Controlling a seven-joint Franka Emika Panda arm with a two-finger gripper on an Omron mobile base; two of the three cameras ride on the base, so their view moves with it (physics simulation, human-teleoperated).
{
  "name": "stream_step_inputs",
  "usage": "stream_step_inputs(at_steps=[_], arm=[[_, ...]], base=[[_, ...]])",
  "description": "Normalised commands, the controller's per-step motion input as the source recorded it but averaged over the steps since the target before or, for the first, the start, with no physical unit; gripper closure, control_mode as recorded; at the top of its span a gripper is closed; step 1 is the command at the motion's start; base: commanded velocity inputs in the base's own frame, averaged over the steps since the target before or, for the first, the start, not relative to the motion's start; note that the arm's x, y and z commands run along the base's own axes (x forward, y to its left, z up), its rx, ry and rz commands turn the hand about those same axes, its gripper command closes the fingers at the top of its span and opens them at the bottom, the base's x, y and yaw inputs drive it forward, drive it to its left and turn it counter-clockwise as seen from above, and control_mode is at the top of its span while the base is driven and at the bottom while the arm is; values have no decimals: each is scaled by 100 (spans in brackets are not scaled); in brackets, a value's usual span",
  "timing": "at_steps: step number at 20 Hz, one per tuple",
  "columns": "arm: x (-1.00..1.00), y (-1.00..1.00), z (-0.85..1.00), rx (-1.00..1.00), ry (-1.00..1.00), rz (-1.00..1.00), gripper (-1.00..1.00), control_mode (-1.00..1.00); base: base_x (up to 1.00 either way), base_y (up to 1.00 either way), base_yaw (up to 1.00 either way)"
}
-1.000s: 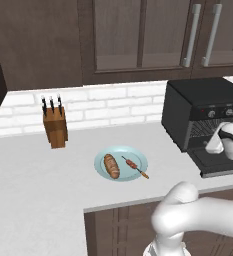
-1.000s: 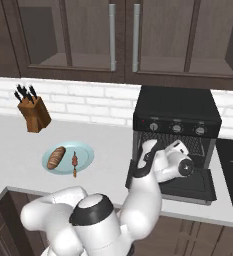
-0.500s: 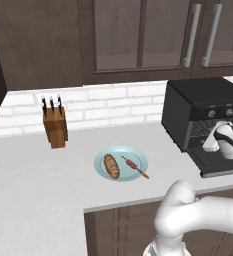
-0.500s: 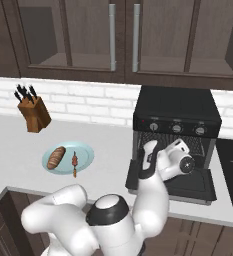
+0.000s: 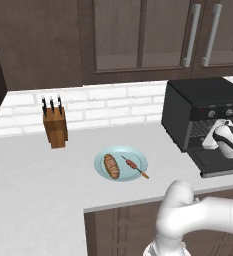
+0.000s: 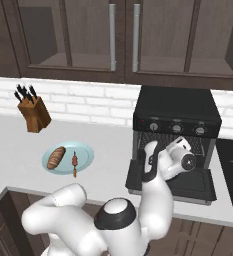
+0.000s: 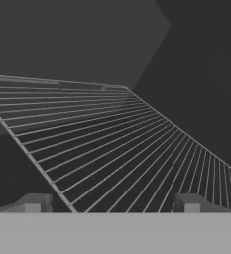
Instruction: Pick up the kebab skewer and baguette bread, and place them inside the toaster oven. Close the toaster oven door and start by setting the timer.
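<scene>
Currently the gripper (image 7: pixel 112 203) points into the black toaster oven (image 6: pixel 177 111), its jaws spread wide and empty above the wire rack (image 7: pixel 117 144). Its door (image 6: pixel 188 184) lies folded down flat on the white counter (image 5: pixel 33 175). Well to the left, the baguette bread (image 5: pixel 111 166) and the kebab skewer (image 5: pixel 134 165) lie side by side, apart, on a pale blue plate (image 5: pixel 138 156), near a wooden knife block (image 5: pixel 55 127).
</scene>
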Motion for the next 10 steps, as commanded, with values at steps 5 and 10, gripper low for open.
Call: stream_step_inputs(at_steps=[5, 10], arm=[[0, -2, -27, 0, -2, 0, -100, -100], [8, 0, -11, 0, -4, -2, 100, -100]], base=[[0, 0, 0], [0, 0, 0]])
